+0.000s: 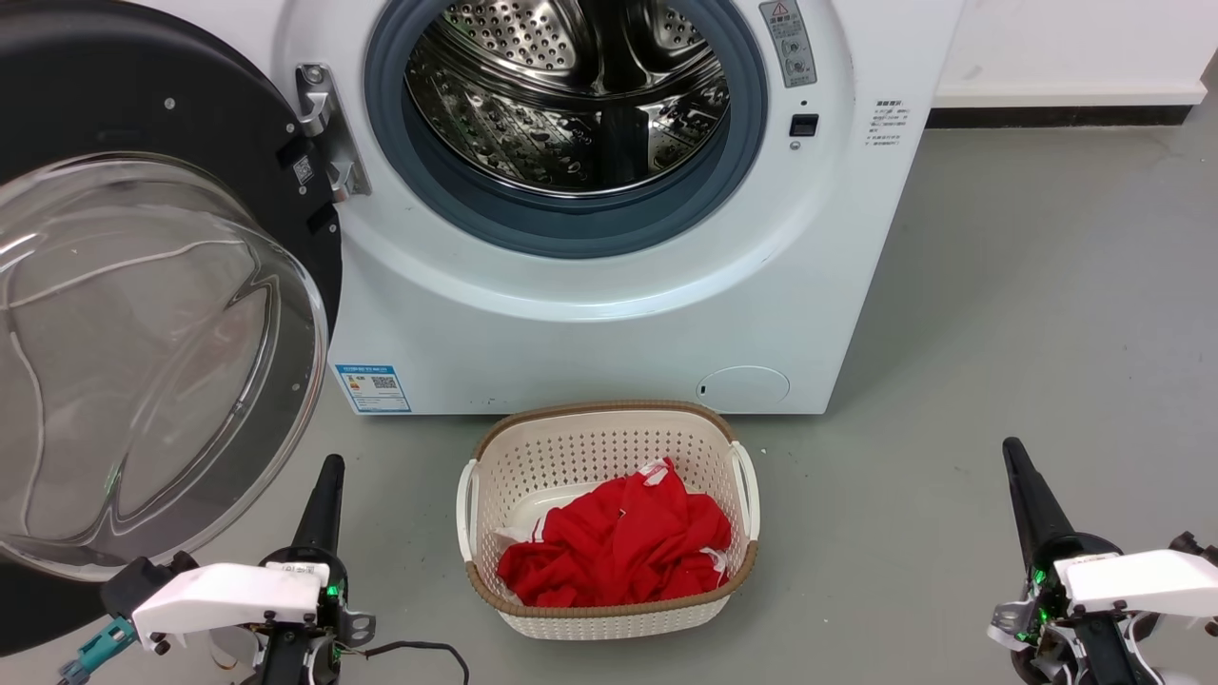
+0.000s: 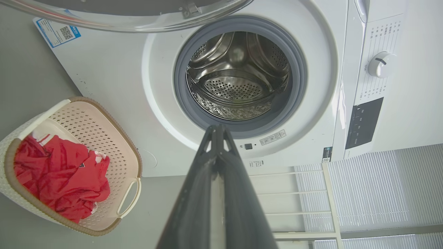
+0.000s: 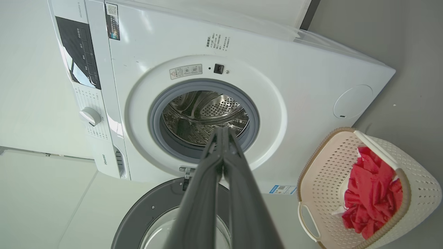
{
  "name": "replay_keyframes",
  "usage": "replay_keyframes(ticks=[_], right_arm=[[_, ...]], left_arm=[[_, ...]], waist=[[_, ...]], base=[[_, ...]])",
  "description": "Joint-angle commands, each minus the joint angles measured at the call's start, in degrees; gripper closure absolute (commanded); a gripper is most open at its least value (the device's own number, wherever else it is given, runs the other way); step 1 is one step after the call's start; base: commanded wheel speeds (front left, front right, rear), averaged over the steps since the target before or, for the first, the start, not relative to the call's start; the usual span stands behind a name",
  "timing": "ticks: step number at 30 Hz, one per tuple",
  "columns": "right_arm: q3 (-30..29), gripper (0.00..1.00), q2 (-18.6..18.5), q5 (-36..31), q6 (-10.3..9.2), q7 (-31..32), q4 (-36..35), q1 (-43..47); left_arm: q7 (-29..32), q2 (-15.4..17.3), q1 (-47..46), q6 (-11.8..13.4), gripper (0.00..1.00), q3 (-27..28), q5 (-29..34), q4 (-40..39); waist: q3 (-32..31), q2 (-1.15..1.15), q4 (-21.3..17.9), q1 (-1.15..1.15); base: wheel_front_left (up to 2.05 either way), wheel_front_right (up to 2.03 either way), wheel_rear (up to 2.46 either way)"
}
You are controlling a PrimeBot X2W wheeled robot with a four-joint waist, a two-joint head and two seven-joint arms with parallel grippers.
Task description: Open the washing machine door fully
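The white washing machine (image 1: 609,323) stands ahead with its steel drum (image 1: 571,95) exposed. The washing machine door (image 1: 143,352), a black disc with a bulging clear glass bowl, hangs swung out wide on its metal hinge (image 1: 324,128) at the left. My left gripper (image 1: 328,471) is shut and empty, low on the floor side just right of the door's lower rim, apart from it. At the lower right my right gripper (image 1: 1011,452) is shut and empty, far from the door. The left gripper (image 2: 217,128) and the right gripper (image 3: 221,130) both point at the drum.
A cream laundry basket (image 1: 495,457) holding red cloth (image 1: 618,547) sits on the grey floor in front of the machine, between my two arms. A white wall and dark skirting (image 1: 1066,116) run at the back right. A white rack (image 2: 294,193) stands beside the machine.
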Motion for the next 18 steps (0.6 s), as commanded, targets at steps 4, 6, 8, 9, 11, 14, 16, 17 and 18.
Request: replay_keyframes(ticks=[4,6,8,9,11,14,16,17,18], right_arm=[[-0.29,1.0,-0.21,2.8,-0.01,0.68,0.09,-1.08],[-0.37,1.0,-0.19,3.67,-0.01,0.93,0.17,-1.16],[-0.45,1.0,-0.16,4.58,-0.01,1.16,0.23,-1.25],[-0.49,1.0,-0.15,5.01,-0.01,1.33,0.26,-1.3],[-0.55,1.0,-0.13,5.92,-0.01,1.53,0.32,-1.36],[-0.67,1.0,-0.1,7.13,-0.01,1.93,0.44,-1.43],[-0.74,1.0,-0.08,7.98,-0.01,2.11,0.51,-1.52],[-0.78,1.0,-0.07,8.38,-0.01,2.19,0.55,-1.56],[-0.83,1.0,-0.06,8.8,-0.01,2.36,0.58,-1.58]], left_arm=[[0.72,-0.01,-0.62,-0.63,1.0,0.26,-2.84,0.09],[0.94,-0.03,-0.62,-0.75,1.0,0.34,-3.8,0.14],[1.17,-0.05,-0.63,-0.93,1.0,0.4,-4.76,0.19],[1.31,-0.06,-0.64,-0.99,1.0,0.44,-5.26,0.22],[1.56,-0.08,-0.64,-1.07,1.0,0.5,-6.18,0.28],[1.84,-0.12,-0.64,-1.19,1.0,0.6,-7.55,0.36],[2.11,-0.14,-0.65,-1.37,1.0,0.66,-8.46,0.42],[2.23,-0.15,-0.65,-1.44,1.0,0.69,-8.91,0.45],[2.28,-0.16,-0.66,-1.51,1.0,0.71,-9.34,0.46]], waist=[[-0.14,0.0,0.01,0.0],[-0.2,0.0,0.02,0.0],[-0.26,0.0,0.02,0.0],[-0.29,0.0,0.03,0.0],[-0.35,0.0,0.03,0.0],[-0.44,0.0,0.04,0.0],[-0.5,0.0,0.04,0.0],[-0.53,0.0,0.05,0.0],[-0.56,0.0,0.05,0.0]], base=[[0.0,0.0,0.0],[0.0,0.0,0.0],[0.0,0.0,0.0],[0.0,0.0,0.0],[0.0,0.0,0.0],[0.0,0.0,0.0],[0.0,0.0,0.0],[0.0,0.0,0.0],[0.0,0.0,0.0]])
